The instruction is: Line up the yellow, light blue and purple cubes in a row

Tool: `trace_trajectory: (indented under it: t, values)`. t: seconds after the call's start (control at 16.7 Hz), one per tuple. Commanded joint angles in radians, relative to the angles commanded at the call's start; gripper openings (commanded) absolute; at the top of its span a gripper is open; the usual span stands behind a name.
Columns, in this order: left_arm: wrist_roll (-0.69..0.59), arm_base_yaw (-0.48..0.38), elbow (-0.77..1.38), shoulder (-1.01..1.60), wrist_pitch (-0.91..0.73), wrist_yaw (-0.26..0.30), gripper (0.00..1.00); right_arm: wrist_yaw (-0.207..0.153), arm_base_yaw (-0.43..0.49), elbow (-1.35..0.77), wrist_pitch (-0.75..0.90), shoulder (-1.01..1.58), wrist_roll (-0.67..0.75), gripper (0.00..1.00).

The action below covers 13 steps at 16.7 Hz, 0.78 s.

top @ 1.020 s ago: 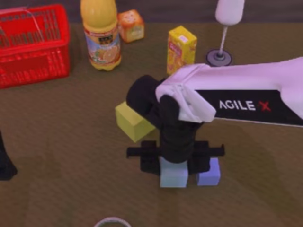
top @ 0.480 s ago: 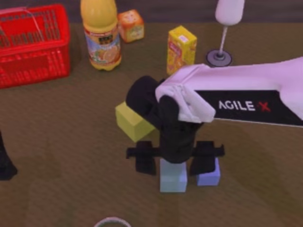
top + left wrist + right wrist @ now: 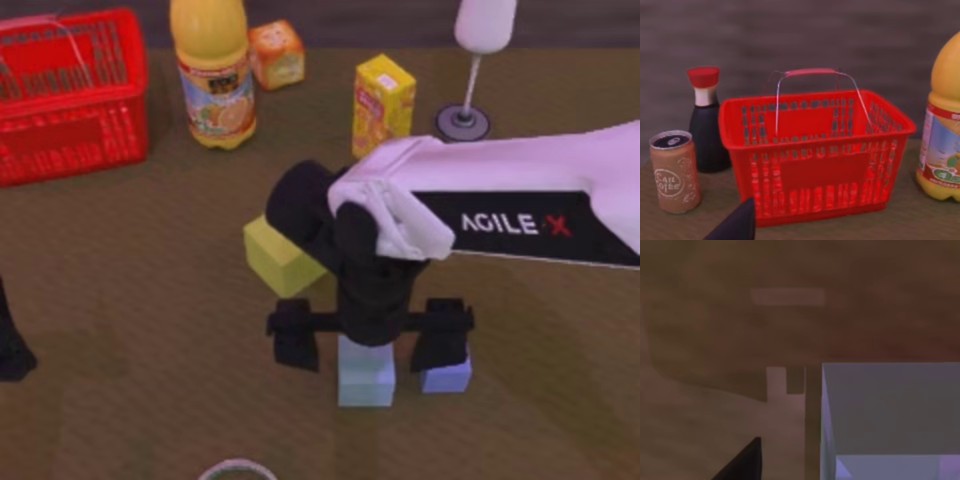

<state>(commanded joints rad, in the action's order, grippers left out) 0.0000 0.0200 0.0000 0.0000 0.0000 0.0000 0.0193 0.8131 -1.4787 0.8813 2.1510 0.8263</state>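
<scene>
1. Left arm [image 3: 12, 345]: parked at the table's left edge, only a dark sliver of it in the top view. I can't tell its pincer state. Its wrist view shows just the basket [image 3: 815, 150], can [image 3: 674, 170], dark bottle [image 3: 705, 120] and juice bottle.
2. Yellow cube [image 3: 280, 257]: mid-table, set back from the other two and rotated, partly under my right arm. Not in the row yet.
3. Blue cube [image 3: 366, 375]: front-centre, directly under my right pincer [image 3: 370, 335]. Jaws spread wide, one each side of it, nothing held.
4. Purple cube [image 3: 447, 375]: just right of blue, narrow gap, front faces roughly level. My right finger stands over its back edge.
5. Step, as I read it: blue is placed, now retreat. Do it well: lift straight up, jaws kept wide, no sideways drift, or that finger may drag purple off line. Clear both cubes before swinging away.
6. Next job is likely yellow: needs a turn to square it up, then a spot left of blue, same gap.
7. Versus a second ago: jaws were tighter around blue and have opened in steps, the right finger sliding out over purple. Pincer sits a touch further back. Purple has been nudged slightly right, yellow hasn't shifted; left arm unchanged.
</scene>
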Motion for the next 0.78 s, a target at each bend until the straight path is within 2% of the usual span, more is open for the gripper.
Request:
trace_trajectory:
  t: [0.24,0.54,0.78]
  values:
    - [0.000,0.000,0.000,0.000,0.000,0.000,1.00,0.000,0.003,-0.033,0.042,-0.013,0.001,1.00]
    - [0.000,0.000,0.000,0.000,0.000,0.000,1.00,-0.001,0.009,-0.141,0.224,-0.077,0.002,1.00]
    - [0.000,0.000,0.000,0.000,0.000,0.000,1.00,-0.001,0.009,-0.154,0.242,-0.089,0.000,1.00]
